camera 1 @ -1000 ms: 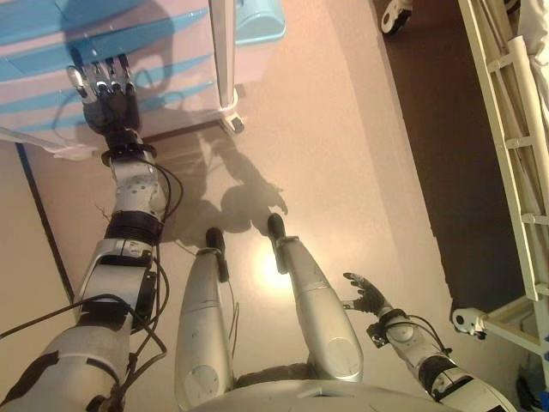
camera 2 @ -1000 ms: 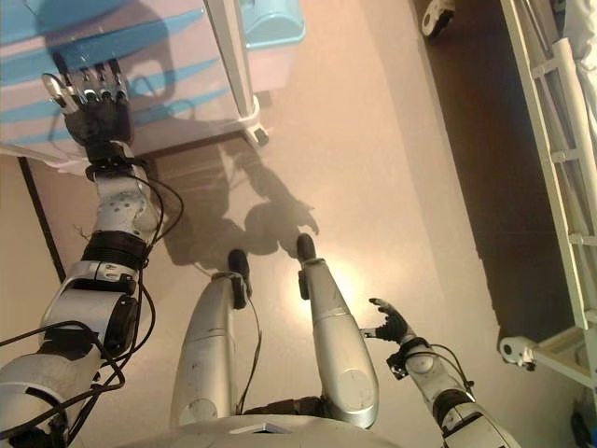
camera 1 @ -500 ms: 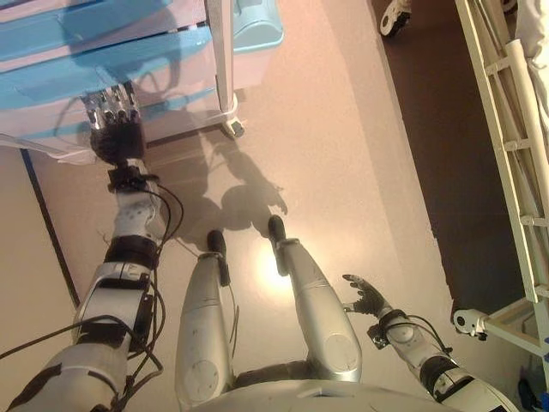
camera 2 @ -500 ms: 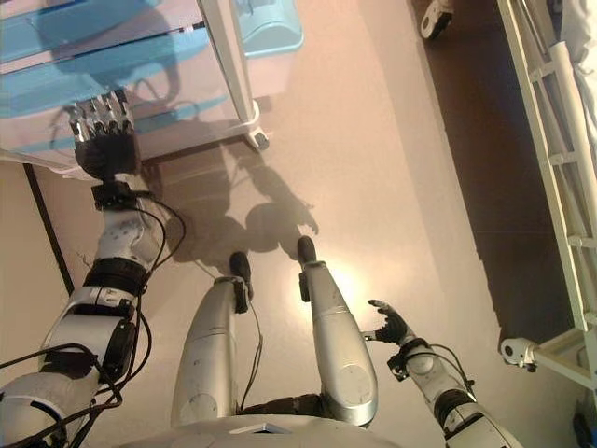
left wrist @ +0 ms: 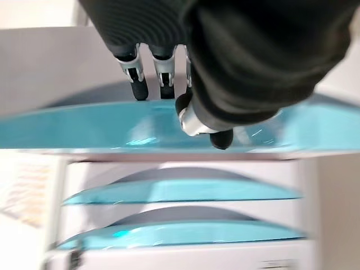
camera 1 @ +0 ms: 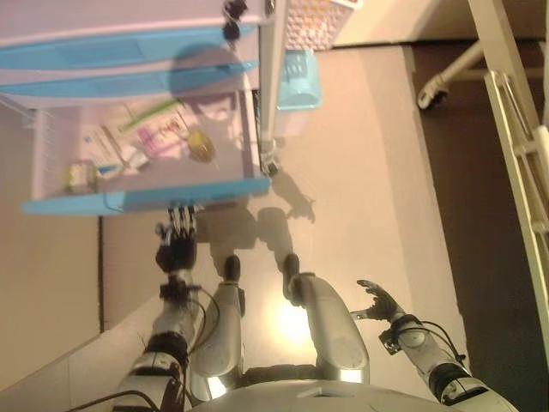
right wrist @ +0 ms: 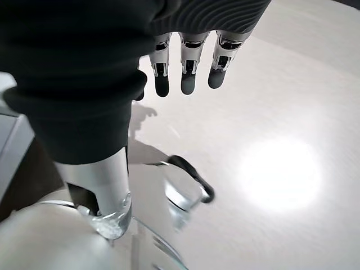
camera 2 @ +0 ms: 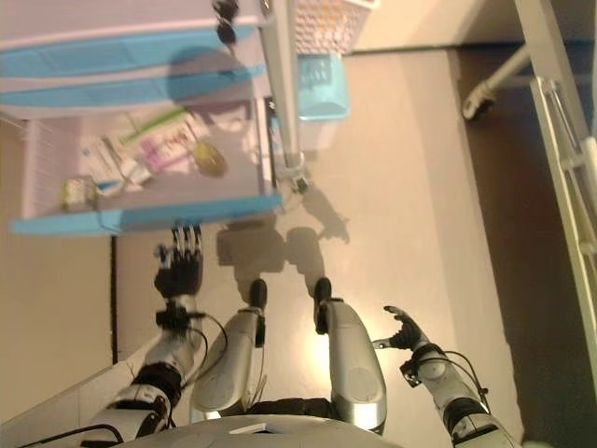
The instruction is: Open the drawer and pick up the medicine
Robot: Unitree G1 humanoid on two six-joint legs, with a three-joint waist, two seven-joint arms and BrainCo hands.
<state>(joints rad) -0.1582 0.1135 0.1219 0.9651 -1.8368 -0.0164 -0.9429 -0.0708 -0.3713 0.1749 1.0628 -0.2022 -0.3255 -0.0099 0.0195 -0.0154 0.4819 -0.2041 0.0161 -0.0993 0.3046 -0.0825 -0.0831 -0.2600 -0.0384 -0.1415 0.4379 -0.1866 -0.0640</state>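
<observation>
A lower drawer (camera 1: 146,199) of the white cabinet stands pulled out, its blue front nearest me. Inside lie a green tube (camera 1: 153,112), a pink packet (camera 1: 163,137), white medicine boxes (camera 1: 107,148), a yellow-green round item (camera 1: 201,144) and a small pack (camera 1: 79,176) at the left end. My left hand (camera 1: 176,247) is just below the drawer front, half closed, with bent fingers (left wrist: 138,84) at the blue panel (left wrist: 84,132); I cannot tell if they touch it. My right hand (camera 1: 379,302) hangs open at the lower right, holding nothing.
Two shut blue-fronted drawers (camera 1: 129,51) sit above the open one. A wire basket (camera 1: 313,13) and a light blue bin (camera 1: 298,81) hang on the cabinet's right side, with a caster (camera 1: 273,169) below. A bed frame (camera 1: 515,129) and its wheel (camera 1: 426,92) stand to the right.
The drawer has come out, showing its contents. My left hand drew back toward me with the drawer front. The whole view also shifted, so the camera moved. The right hand moved too.
</observation>
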